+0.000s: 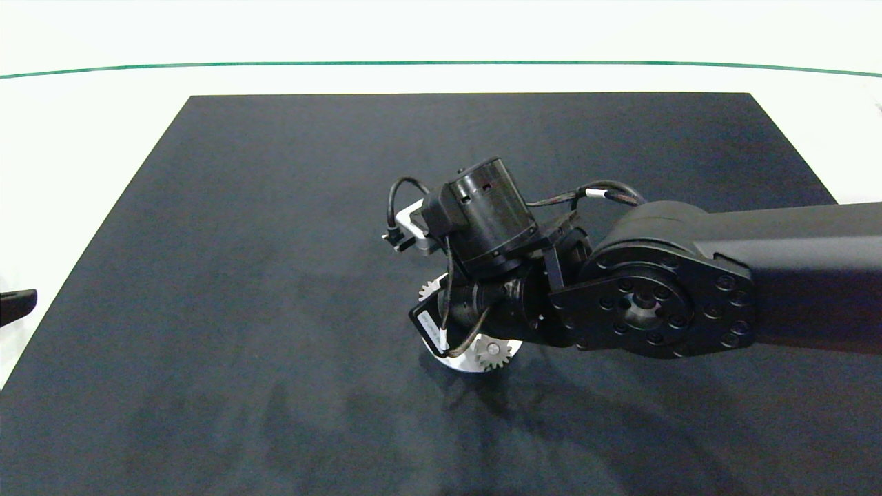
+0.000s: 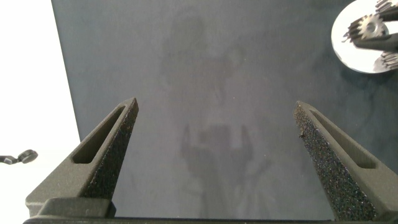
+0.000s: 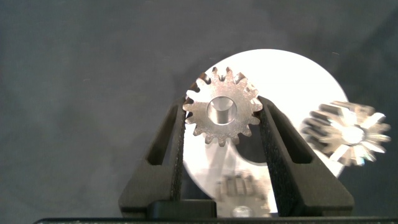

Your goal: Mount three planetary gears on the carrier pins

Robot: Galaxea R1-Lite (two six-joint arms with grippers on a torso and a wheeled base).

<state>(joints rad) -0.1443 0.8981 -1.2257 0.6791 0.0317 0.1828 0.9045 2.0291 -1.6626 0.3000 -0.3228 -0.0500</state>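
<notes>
Pinching the third gear (image 3: 222, 112) in my right pincer (image 3: 222, 124) above the white disc (image 3: 292, 74), I judge alignment of its bore over the free pin comes next; my left pincer (image 2: 214, 134) idles spread.

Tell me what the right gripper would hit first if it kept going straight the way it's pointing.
Probably the white carrier disc: the right gripper, shut on a planetary gear, points down at it at a slant. Depth is unclear, and whether a pin lies below is hidden.
</notes>
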